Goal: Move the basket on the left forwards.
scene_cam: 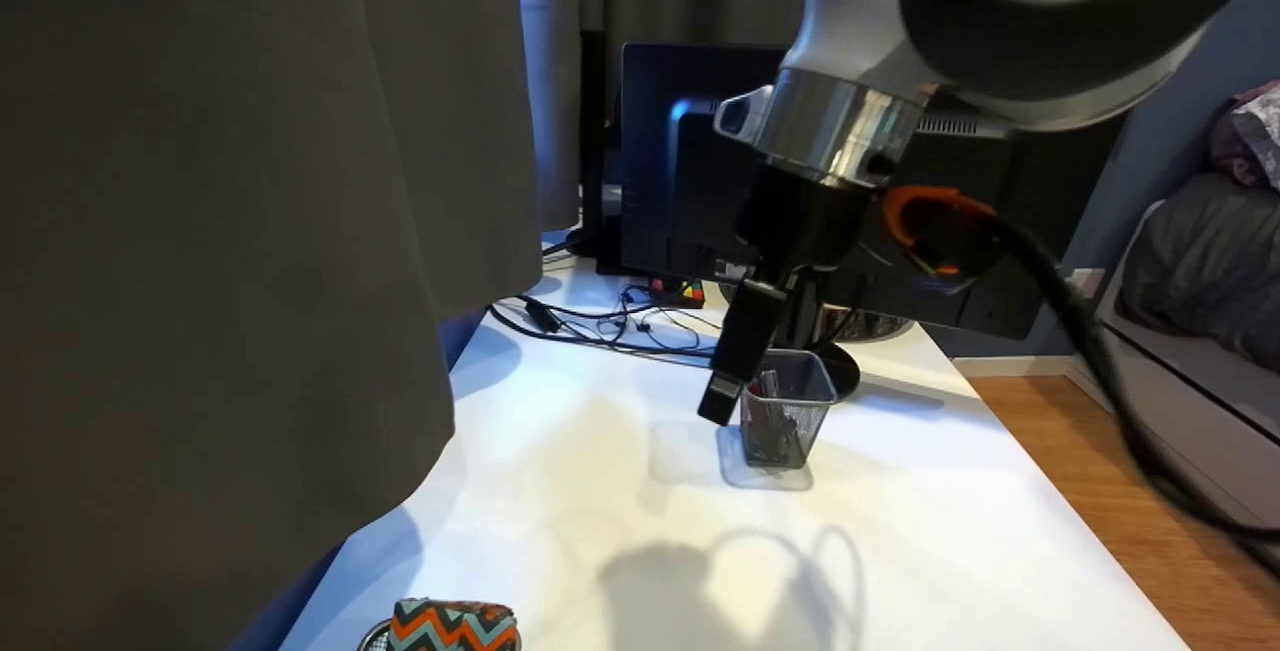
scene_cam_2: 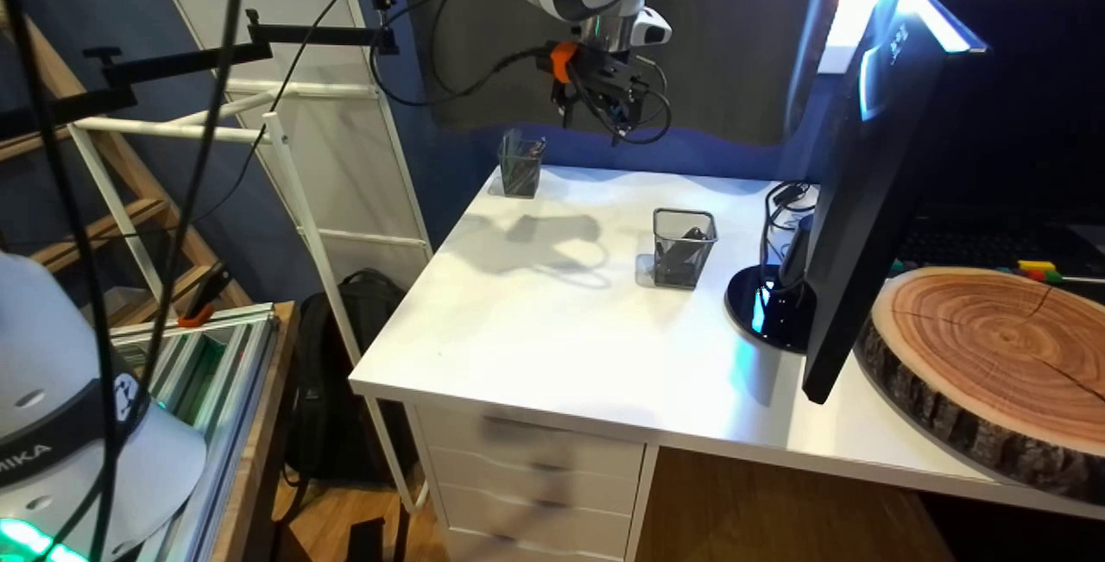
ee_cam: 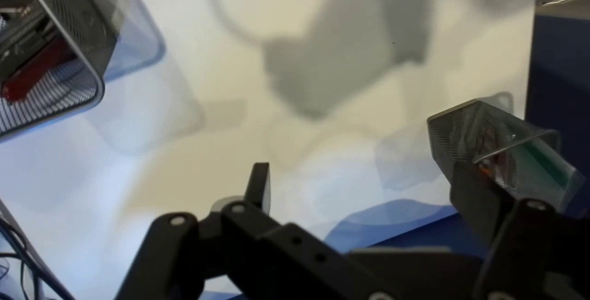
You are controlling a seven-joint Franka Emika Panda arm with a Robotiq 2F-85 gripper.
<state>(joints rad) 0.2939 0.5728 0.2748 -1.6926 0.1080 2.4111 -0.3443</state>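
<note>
Wrist view: the gripper (ee_cam: 362,165) stands with its jaws wide apart and nothing gripped, and the basket (ee_cam: 458,135) lies at the right, partly hidden by one jaw. In an exterior view it stands upright at the far left corner of the desk (scene_cam_2: 535,337), left of the gripper and lower, with another mesh cup (scene_cam_2: 680,263) nearer and to the right; reaching the basket likely means travelling left and down. In an exterior view a zigzag-patterned piece (scene_cam: 453,628) shows at the near left, seemingly within the basket's rim.

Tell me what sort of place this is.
Likely a home or office workspace, though which is unclear: a white desk with drawers beneath and a black monitor standing on top.
</note>
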